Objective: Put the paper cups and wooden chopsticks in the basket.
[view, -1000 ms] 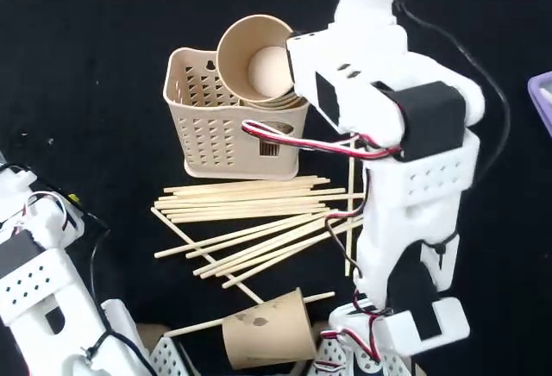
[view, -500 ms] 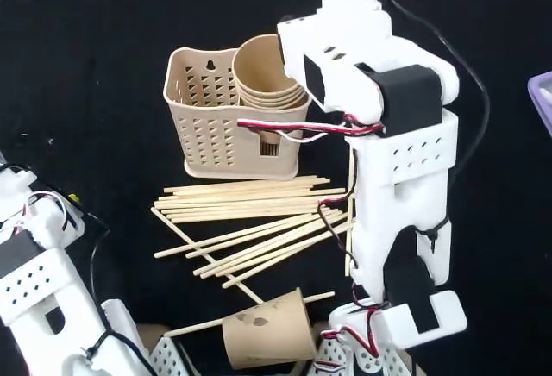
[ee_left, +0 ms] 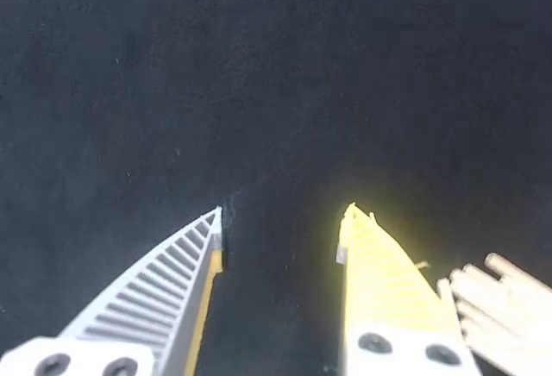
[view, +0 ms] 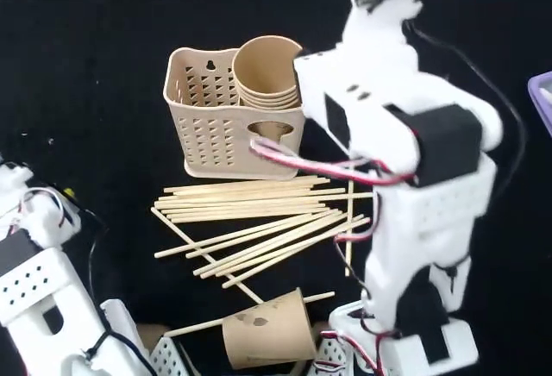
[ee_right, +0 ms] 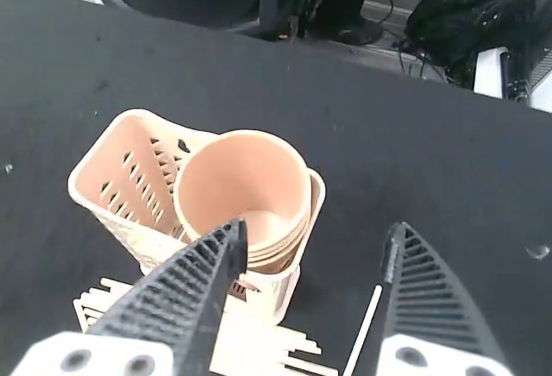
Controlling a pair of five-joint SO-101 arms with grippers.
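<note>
A stack of brown paper cups point(view: 267, 70) is standing upright in the 3 o'clock end of the beige perforated plastic basket point(view: 207, 134), which is sitting on the black worktop point(view: 86, 65) toward 11 o'clock in the high view. The right pincer point(ee_right: 316, 228) is hanging released above that stack, jaws apart and gripping nothing. At the basket's 6 o'clock, pale wooden chopsticks point(view: 259, 221) are lying scattered, and a single brown paper cup point(view: 267, 335) is lying on its side beyond them. The left pincer point(ee_left: 283, 212) is hovering released over bare worktop.

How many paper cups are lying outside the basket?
1: the paper cup lies on its side at the table's near edge, beside the loose chopsticks; the right arm may hide others.
</note>
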